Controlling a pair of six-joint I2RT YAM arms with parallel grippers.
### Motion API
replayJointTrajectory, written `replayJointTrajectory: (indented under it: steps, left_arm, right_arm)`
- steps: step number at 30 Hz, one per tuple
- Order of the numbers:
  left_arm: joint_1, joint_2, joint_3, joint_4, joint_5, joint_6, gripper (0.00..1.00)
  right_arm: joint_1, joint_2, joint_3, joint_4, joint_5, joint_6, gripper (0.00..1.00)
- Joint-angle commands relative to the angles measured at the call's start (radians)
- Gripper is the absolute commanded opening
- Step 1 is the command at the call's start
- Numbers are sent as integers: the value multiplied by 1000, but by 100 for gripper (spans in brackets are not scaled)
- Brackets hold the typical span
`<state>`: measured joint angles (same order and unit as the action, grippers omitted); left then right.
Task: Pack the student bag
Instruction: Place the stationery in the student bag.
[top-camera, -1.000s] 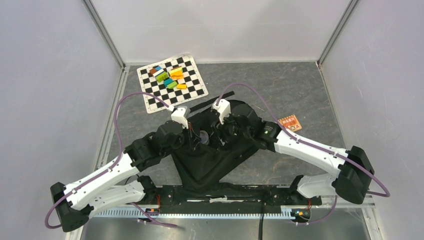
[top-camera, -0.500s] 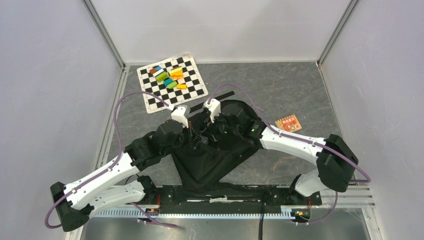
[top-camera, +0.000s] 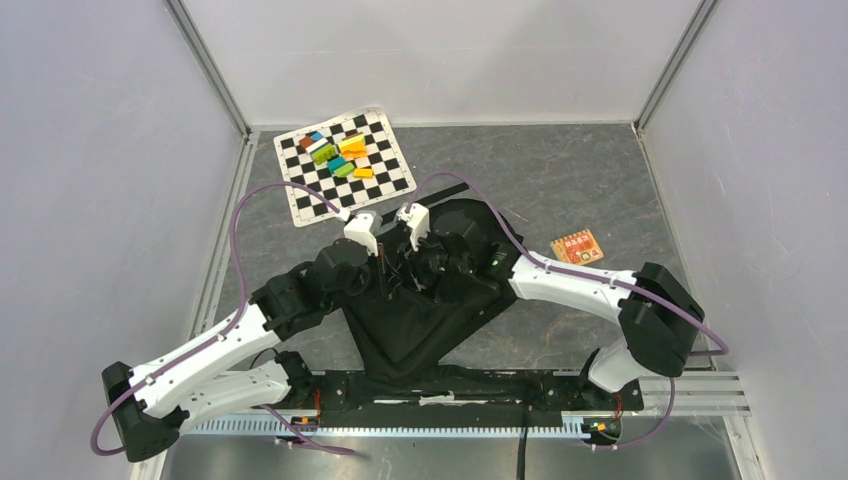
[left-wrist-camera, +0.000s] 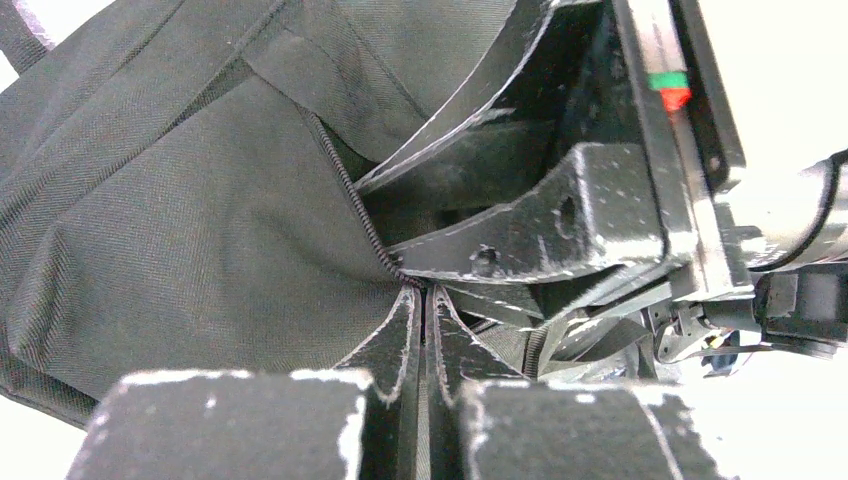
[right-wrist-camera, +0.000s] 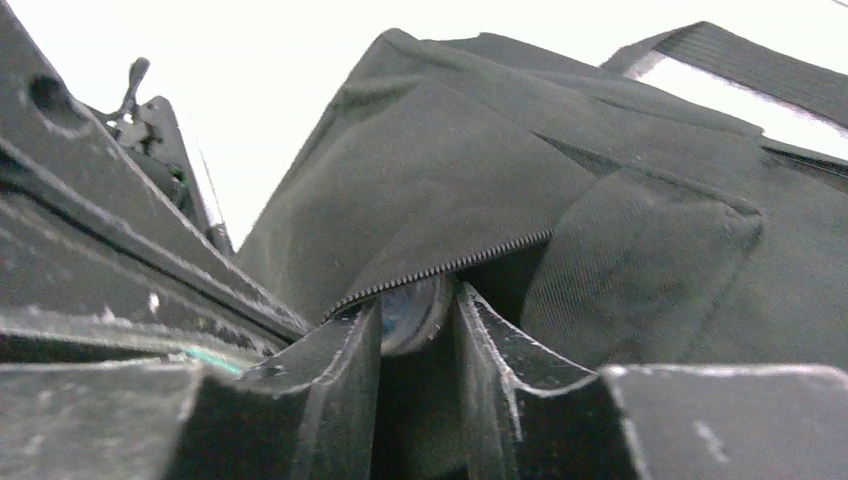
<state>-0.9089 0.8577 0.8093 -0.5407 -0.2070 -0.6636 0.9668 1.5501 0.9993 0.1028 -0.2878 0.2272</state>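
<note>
Down on the student bag (top-camera: 420, 325):
left gripper (left-wrist-camera: 424, 300) pinches the zipper edge (left-wrist-camera: 352, 205) tight, right gripper (right-wrist-camera: 418, 298) clamps some roundish thing (right-wrist-camera: 404, 318).

Wearing glossy white shells over black joint housings on left arm (top-camera: 200, 358) and right arm (top-camera: 565, 285); trailing looping purple cables (top-camera: 233, 240); showing scuffed black jaws flecked with white.

Unidentifiable roundish thing (right-wrist-camera: 408, 308) at student bag (right-wrist-camera: 470, 190) opening

Mat (top-camera: 385, 178) behind the student bag (top-camera: 420, 320), card (top-camera: 579, 246) right.
</note>
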Motion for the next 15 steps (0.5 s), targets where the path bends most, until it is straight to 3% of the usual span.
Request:
replayJointTrajectory:
  steps: [1,5,10,15]
  left_arm:
    - [2,-9,61,52,-24,43,2]
    - [3,-42,41,57,-74,61,2]
    - [3,-44,31,71,-78,83,2]
    - [2,-25,34,71,-59,130,2]
  right_arm:
    - [9,-117,33,-160,77,-35,44]
    - [-21,-231,73,-328,270,-77,74]
    - [-124,-394,48,-496,496,-53,97]
    - [-304,-513,-25,-635,722,33,98]
